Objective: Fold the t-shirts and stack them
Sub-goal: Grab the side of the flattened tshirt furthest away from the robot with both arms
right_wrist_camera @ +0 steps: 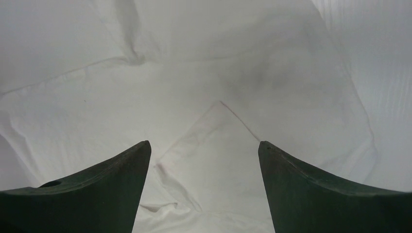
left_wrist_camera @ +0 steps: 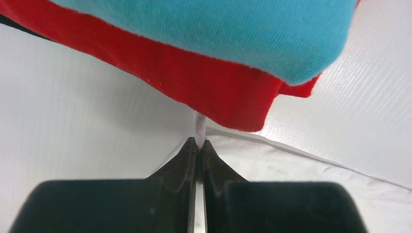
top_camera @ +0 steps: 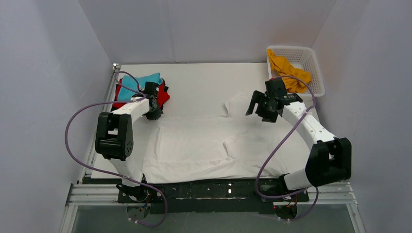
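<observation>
Across the middle of the table (top_camera: 204,82) lies the white t-shirt (top_camera: 194,145), spread flat, with its long axis running from 9 o'clock to 3 o'clock in the top view. This axis is what matters for the coming move, because each arm has its own end of the cloth.

At about 10 o'clock, the left gripper (left_wrist_camera: 199,144) has its fingers pressed together on a thin bit of white cloth, at the far-left corner of the shirt. Just beyond its tips, toward 12 o'clock, sit the teal t-shirt (left_wrist_camera: 218,34) and the red t-shirt (left_wrist_camera: 204,87), one on the other; the red one almost touches the pinched corner.

At about 2 o'clock, the right gripper (right_wrist_camera: 204,145) is spread wide and holds nothing. The wrist view shows the white cloth directly under it, with a creased flap between the fingers. The tips do not touch the cloth.

I judge the right arm is the nearer one for the far-right edge, which lies below it and slightly toward 12 o'clock. It probably has to go down and close there.

The orange-yellow t-shirt (top_camera: 291,73) is in the basket (top_camera: 313,60) at 1 o'clock, well apart.
</observation>
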`<state>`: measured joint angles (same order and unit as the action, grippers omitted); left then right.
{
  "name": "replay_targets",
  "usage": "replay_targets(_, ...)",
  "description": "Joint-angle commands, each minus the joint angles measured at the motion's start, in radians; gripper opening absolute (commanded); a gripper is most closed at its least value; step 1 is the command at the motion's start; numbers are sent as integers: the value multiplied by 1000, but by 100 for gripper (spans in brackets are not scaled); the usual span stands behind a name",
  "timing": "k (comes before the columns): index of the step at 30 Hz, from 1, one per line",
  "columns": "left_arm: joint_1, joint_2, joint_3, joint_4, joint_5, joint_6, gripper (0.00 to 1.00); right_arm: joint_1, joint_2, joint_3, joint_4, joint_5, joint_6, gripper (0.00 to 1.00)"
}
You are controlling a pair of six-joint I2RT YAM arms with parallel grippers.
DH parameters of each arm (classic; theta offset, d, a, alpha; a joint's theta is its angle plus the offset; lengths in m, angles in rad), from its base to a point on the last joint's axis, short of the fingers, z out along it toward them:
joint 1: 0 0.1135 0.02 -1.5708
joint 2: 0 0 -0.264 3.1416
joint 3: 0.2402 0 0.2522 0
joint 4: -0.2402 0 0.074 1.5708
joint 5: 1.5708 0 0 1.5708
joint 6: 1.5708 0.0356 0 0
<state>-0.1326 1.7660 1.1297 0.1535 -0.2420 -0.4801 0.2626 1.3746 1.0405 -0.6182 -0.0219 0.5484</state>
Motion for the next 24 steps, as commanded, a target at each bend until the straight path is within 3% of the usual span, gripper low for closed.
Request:
replay_targets(1,7,-53,22,-110,21,-17,0,-3,150,250,-7,55,-18,88)
replay_targets(11,7,-75,-4,-126,31,-32,0,-3,718,918,-252,184,-70,83)
replay_targets(16,7,-74,-6,-127,35,-38,0,1,879,1084,-288,195,-60,80)
replay_targets(24,7,-64,-5,-134,50,-48,0,34,1028,1205,-278,250,-78,79)
